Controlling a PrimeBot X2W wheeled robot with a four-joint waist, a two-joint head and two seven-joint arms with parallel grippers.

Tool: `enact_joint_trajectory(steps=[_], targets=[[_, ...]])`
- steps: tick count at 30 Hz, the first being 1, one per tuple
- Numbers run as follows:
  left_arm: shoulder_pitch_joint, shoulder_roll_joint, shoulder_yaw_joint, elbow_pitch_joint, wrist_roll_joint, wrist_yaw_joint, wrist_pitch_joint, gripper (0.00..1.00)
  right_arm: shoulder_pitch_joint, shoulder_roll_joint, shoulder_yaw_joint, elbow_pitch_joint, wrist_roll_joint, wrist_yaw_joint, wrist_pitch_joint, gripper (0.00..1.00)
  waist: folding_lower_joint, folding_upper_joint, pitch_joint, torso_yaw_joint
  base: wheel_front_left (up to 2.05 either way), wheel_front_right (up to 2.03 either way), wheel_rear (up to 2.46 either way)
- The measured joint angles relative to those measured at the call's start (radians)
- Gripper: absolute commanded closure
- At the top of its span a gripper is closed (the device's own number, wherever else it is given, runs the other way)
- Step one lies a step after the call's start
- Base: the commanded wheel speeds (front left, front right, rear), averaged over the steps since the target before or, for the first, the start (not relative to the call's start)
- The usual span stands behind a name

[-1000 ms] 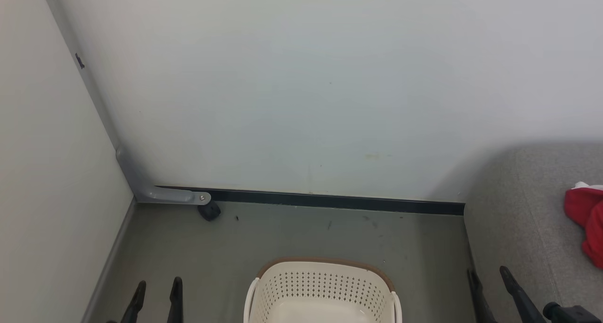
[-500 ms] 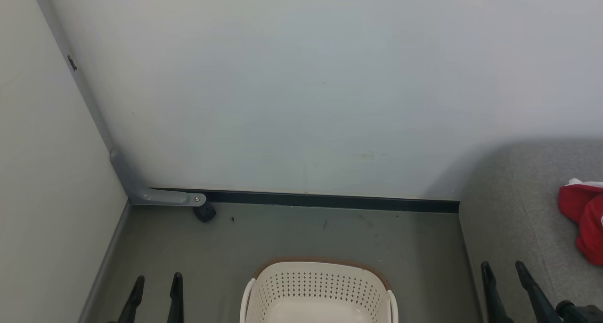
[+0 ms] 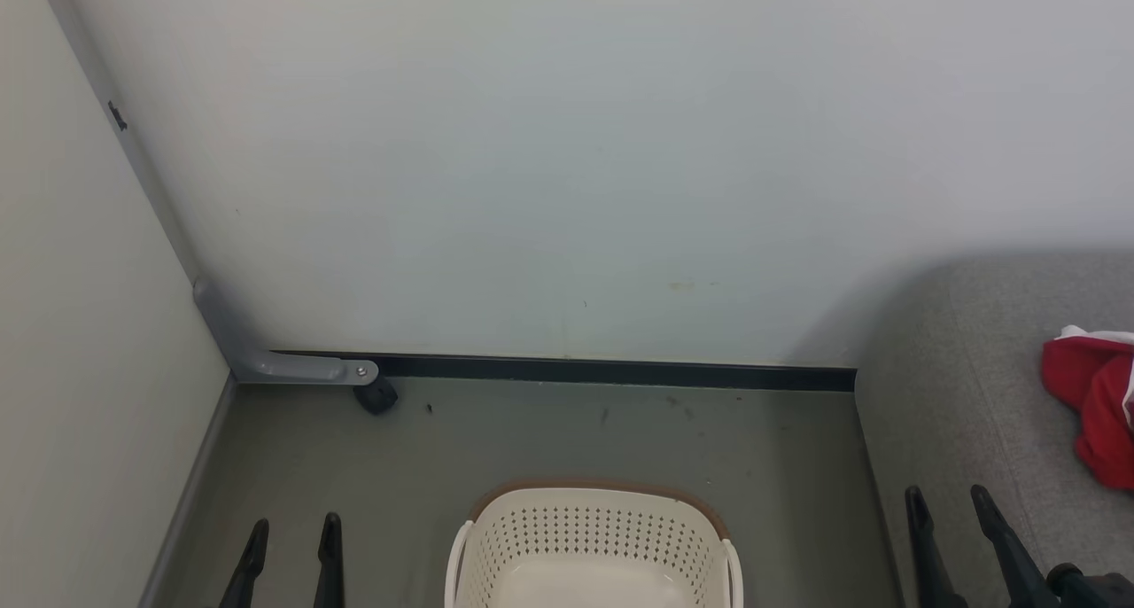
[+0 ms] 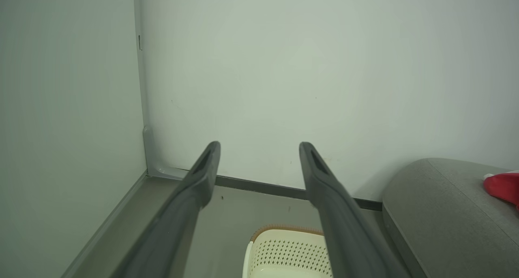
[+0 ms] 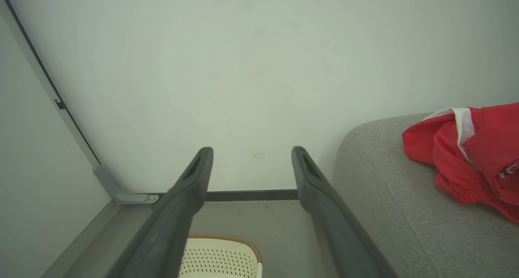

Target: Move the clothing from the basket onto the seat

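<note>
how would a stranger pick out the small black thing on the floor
Follow the back wall beyond the basket to its left corner, where a grey metal bracket lies along the wall's foot. The dark lump sits on the floor just below the bracket's screwed end. It is small and rounded, unlike the flat black skirting strip beside it.

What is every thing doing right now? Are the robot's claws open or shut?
basket, upright on the floor, visible part empty.
seat, bearing the clothing.
clothing, crumpled in a heap, not held.
left gripper, open, holding nothing.
right gripper, open, holding nothing.
</note>
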Motion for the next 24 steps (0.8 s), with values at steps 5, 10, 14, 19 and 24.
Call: enact_joint_trajectory(steps=[5, 10, 14, 19, 24], targets=[[0.000, -0.003, 0.004, -0.001, 0.004, 0.000, 0.000, 0.00, 0.000, 0.004, -0.008, -0.001, -0.004, 0.004, 0.000, 0.00, 0.0000, 0.0000, 0.003, -0.001, 0.00, 0.00, 0.00], [0.000, -0.009, 0.007, -0.001, 0.008, -0.003, 0.000, 1.00, 0.000, 0.016, -0.013, -0.002, -0.008, 0.009, 0.000, 1.00, 0.0000, 0.0000, 0.004, -0.003, 0.00, 0.00, 0.00], [0.008, -0.021, 0.000, 0.034, 0.006, -0.002, 0.002, 1.00, 0.013, 0.032, -0.005, 0.032, -0.011, 0.009, 0.003, 1.00, 0.0000, 0.0000, 0.005, -0.003, 0.00, 0.00, 0.00], [0.020, -0.032, 0.011, 0.047, -0.019, -0.010, 0.012, 1.00, 0.024, 0.045, -0.016, 0.047, 0.009, 0.013, 0.012, 1.00, 0.0000, 0.0000, 0.005, -0.005, 0.00, 0.00, 0.00], [0.019, -0.040, 0.026, 0.054, -0.072, -0.020, 0.034, 1.00, 0.020, 0.054, -0.035, 0.054, 0.068, 0.022, 0.033, 1.00, 0.0000, 0.0000, 0.006, -0.009, 0.00, 0.00, 0.00]])
